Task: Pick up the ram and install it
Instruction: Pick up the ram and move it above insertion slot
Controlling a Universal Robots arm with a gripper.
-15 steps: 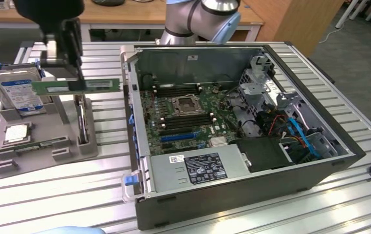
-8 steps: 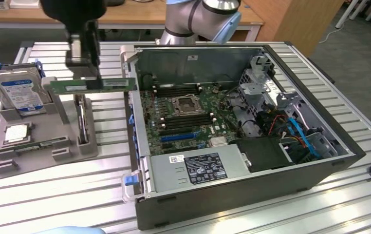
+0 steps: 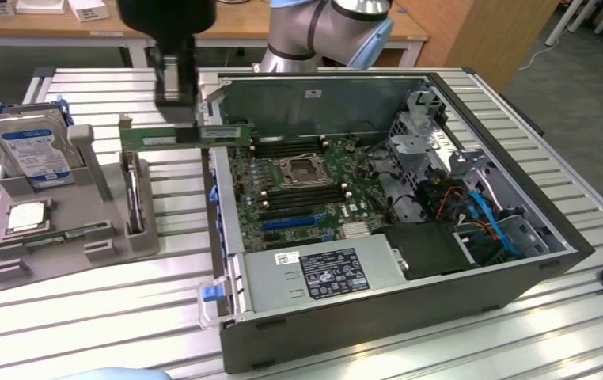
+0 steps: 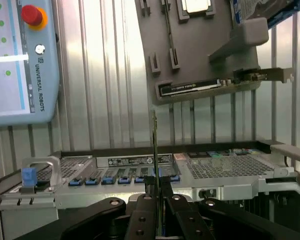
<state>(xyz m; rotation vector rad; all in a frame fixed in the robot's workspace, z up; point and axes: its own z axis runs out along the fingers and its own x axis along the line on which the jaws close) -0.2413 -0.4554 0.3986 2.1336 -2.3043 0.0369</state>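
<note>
One slim green ram stick (image 3: 187, 136), a narrow circuit board, hangs in the air in the robot's black hand (image 3: 178, 111). The hand is closed on it, with the two fingers pinching the middle of the stick's upper long edge. The stick's long edges are level, and it touches nothing else.

In the exterior view the stick sits between the grey moulded parts holder (image 3: 106, 237) on that view's left and the open black computer case (image 3: 386, 317) on its right. One end of the stick crosses in front of the case's left wall. Inside the case lies the green motherboard (image 3: 296, 194), with its square processor socket (image 3: 301, 169) and rows of long dark memory slots (image 3: 286, 147) beside it.

The holder carries an upright silver hard drive with a blue label (image 3: 32, 150) and a flat square silver processor chip (image 3: 27, 214). Holder and case both stand on the ribbed aluminium table (image 3: 101, 317).

In the wrist view the ram (image 4: 154, 150) shows edge-on as a thin line rising from between the hand's (image 4: 157, 195) black fingers (image 4: 176, 200). Beyond it are the case's rim and the holder with a black expansion card with a metal bracket (image 4: 190, 87). A pale blue teach pendant with a red stop button (image 4: 32, 75) lies on the table to one side.
</note>
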